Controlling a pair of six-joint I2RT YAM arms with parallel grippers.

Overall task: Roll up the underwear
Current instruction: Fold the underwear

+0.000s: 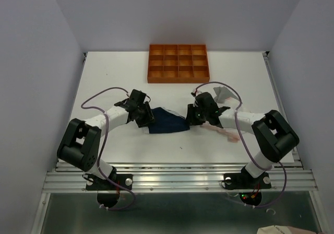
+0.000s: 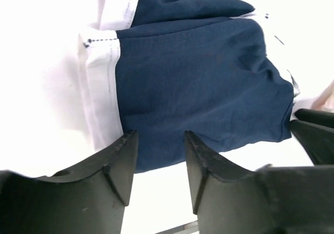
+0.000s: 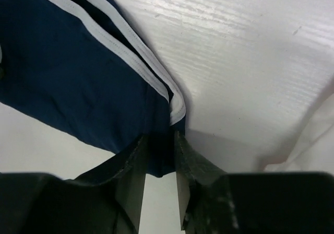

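Observation:
The navy underwear [image 1: 167, 122] with white trim lies spread flat on the table between my two grippers. My left gripper [image 1: 145, 116] sits at its left edge. In the left wrist view the fingers [image 2: 123, 155] stand apart with nothing between them, and the navy cloth [image 2: 198, 82] lies just past the tips. My right gripper [image 1: 192, 116] is at the garment's right end. There, a corner of the navy cloth [image 3: 88, 77] lies in the narrow gap between the parted fingers [image 3: 136, 155]. The pale pink garment [image 1: 225, 133] lies under the right arm. The grey one [image 1: 221, 93] lies behind it.
An orange tray [image 1: 178, 63] with several compartments stands at the back centre of the white table. The right arm's cable loops over the grey garment. A metal rail runs along the table's near edge.

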